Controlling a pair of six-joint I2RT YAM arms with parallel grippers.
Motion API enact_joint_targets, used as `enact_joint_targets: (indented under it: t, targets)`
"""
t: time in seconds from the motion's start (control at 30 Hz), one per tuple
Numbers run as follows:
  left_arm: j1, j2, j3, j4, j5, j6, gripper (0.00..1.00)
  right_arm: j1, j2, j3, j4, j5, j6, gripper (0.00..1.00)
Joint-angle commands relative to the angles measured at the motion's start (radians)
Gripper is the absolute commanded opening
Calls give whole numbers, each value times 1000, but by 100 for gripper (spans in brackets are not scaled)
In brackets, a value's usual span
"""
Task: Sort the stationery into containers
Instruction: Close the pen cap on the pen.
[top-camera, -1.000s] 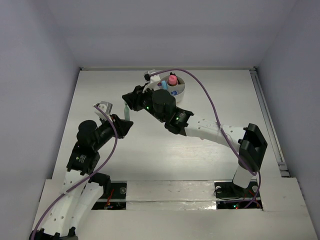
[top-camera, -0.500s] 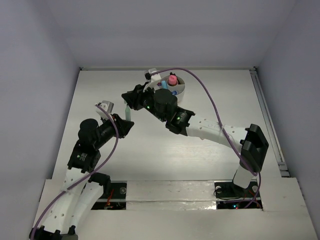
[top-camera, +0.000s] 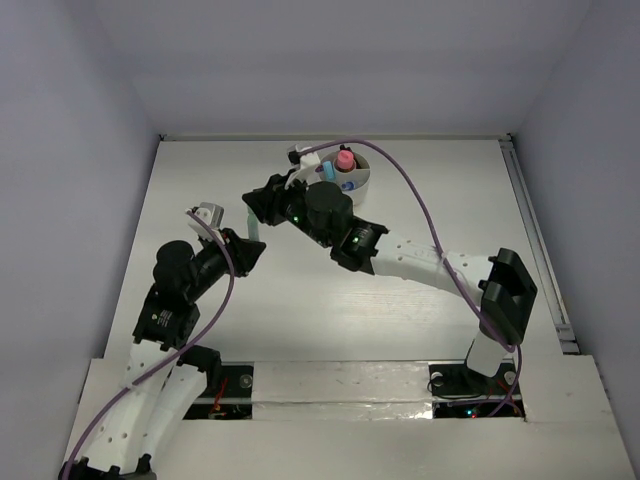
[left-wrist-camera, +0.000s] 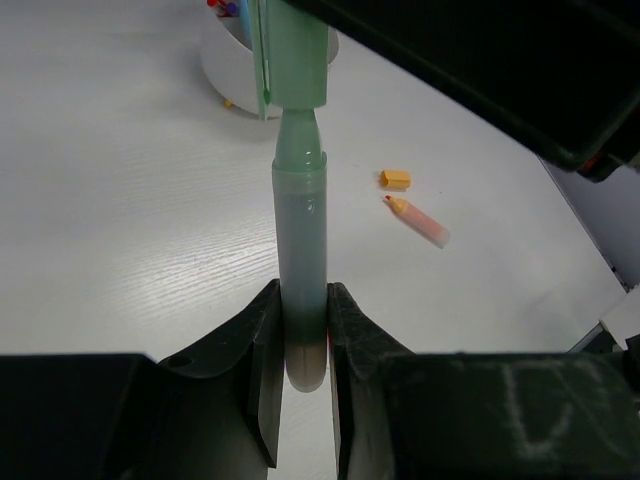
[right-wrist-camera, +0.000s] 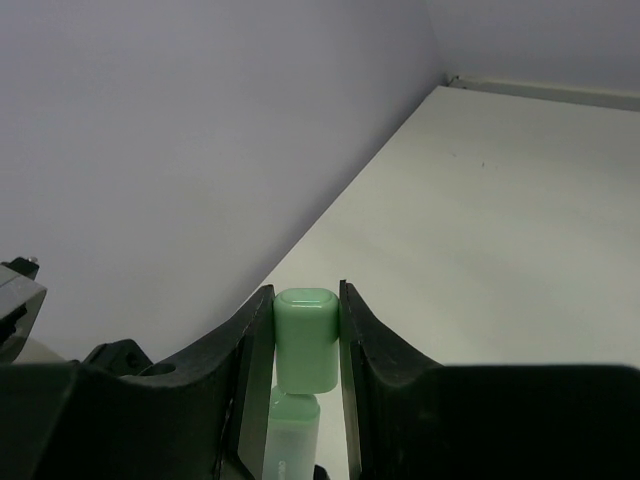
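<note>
A pale green marker (top-camera: 251, 222) is held in the air between both arms. My left gripper (left-wrist-camera: 303, 340) is shut on the lower end of its barrel (left-wrist-camera: 300, 250). My right gripper (right-wrist-camera: 306, 325) is shut on its green cap (right-wrist-camera: 306, 340), and a narrow neck of the marker shows between cap and barrel. The round white cup (top-camera: 362, 190) stands just behind, with a pink piece (top-camera: 344, 159) and other stationery in it. In the left wrist view the cup (left-wrist-camera: 222, 70) shows beyond the marker. A small orange piece (left-wrist-camera: 395, 179) and a short pink pencil (left-wrist-camera: 420, 220) lie on the table.
The white table (top-camera: 420, 330) is walled on the left, back and right. A metal rail (top-camera: 535, 240) runs along its right edge. The right arm's purple cable (top-camera: 420, 200) arcs over the cup.
</note>
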Motion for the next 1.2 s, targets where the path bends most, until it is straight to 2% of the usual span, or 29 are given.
enact_joint_targets:
  t: [0.0,0.33,0.87,0.97,1.17]
  targets:
    - [3,-8,24,37,-11,3,0,28,-35,-16,49,-11,13,0]
    - [3,-17,26,32,-26,2,0,50,-57,-55,61,-2,13,0]
    - [3,-31,26,34,-43,0,0,91,-83,-222,79,-48,100,0]
    - [3,-28,26,34,-40,-1,0,111,-51,-181,36,-60,100,0]
    - [3,-36,32,21,-81,-3,0,111,-29,-75,-154,10,51,0]
